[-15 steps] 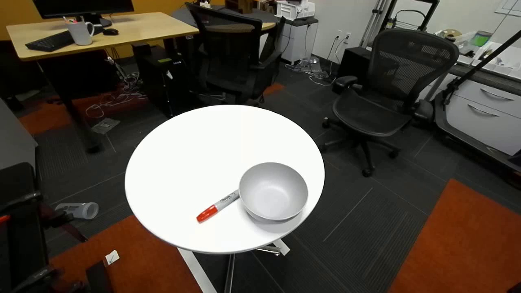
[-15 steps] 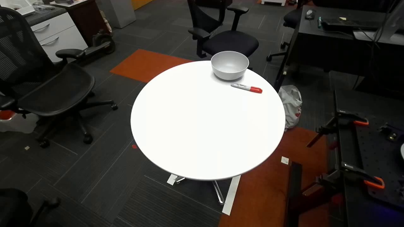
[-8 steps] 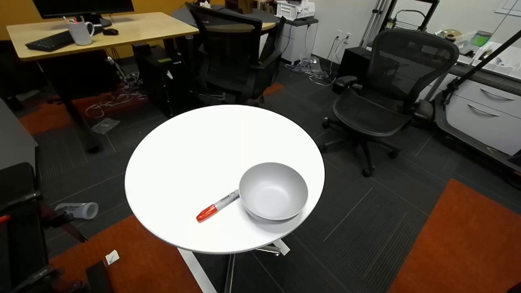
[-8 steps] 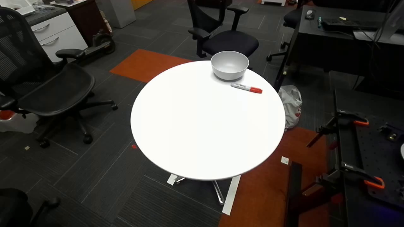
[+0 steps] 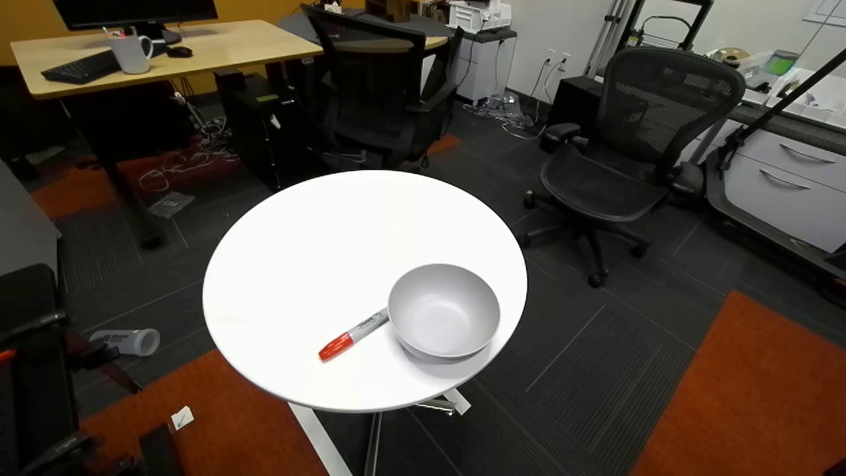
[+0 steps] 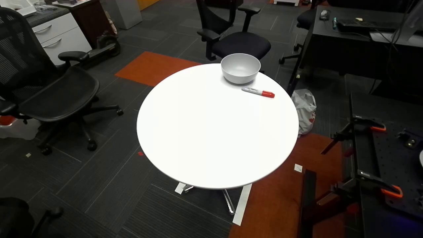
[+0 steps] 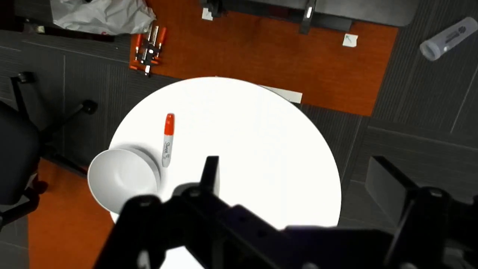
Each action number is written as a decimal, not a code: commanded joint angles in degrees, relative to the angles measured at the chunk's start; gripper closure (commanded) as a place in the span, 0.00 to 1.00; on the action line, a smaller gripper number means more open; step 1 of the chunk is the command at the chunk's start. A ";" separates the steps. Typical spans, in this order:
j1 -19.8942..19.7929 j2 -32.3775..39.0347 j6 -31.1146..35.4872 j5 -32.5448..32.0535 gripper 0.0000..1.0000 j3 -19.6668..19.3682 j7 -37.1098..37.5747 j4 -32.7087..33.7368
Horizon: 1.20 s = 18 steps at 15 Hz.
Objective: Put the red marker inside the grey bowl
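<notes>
The red marker (image 5: 353, 334) has a red cap and a grey-white body. It lies flat on the white round table, close beside the grey bowl (image 5: 444, 314). It also shows in an exterior view (image 6: 258, 92) and in the wrist view (image 7: 168, 140). The bowl stands upright near the table's edge, also seen in an exterior view as a grey bowl (image 6: 240, 69) and at the left of the wrist view (image 7: 121, 179). Its inside shows bare. My gripper (image 7: 295, 158) is wide open and empty, high above the table, with marker and bowl to its left. The arm is outside both exterior views.
The white round table (image 5: 317, 258) stands on a carpeted floor. Office chairs (image 5: 621, 145) stand around it. A black bench with clamps (image 6: 380, 188) is near the table. A plastic bag (image 7: 101, 16) and a clear tube (image 7: 450, 38) lie on the floor.
</notes>
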 commanded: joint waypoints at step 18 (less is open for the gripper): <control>-9.50 7.92 35.47 1.89 0.00 -12.57 -2.81 -13.26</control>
